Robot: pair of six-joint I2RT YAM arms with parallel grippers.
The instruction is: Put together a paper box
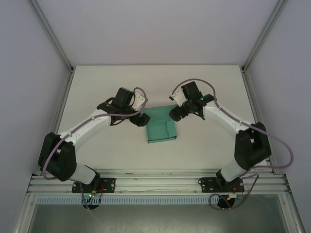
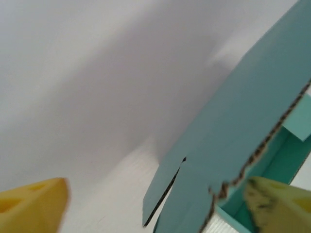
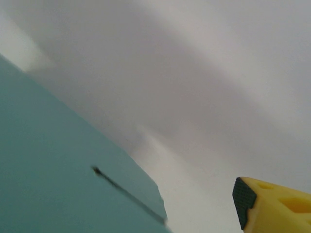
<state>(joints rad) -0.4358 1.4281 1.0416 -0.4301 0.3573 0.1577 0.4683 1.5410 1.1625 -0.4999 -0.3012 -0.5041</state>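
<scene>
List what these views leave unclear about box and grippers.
Top external: left gripper and right gripper overlap the paper box; contact too small to judge.
Right wrist: one yellow finger, its partner hidden behind the teal flap; opening unclear.
Left wrist: box blurred, cut off at right edge.

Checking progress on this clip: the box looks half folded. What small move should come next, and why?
Probably close the left hand on the teal flap of the paper box: its yellow fingers stand wide apart with that flap seemingly between them, so nothing grips it yet.
</scene>
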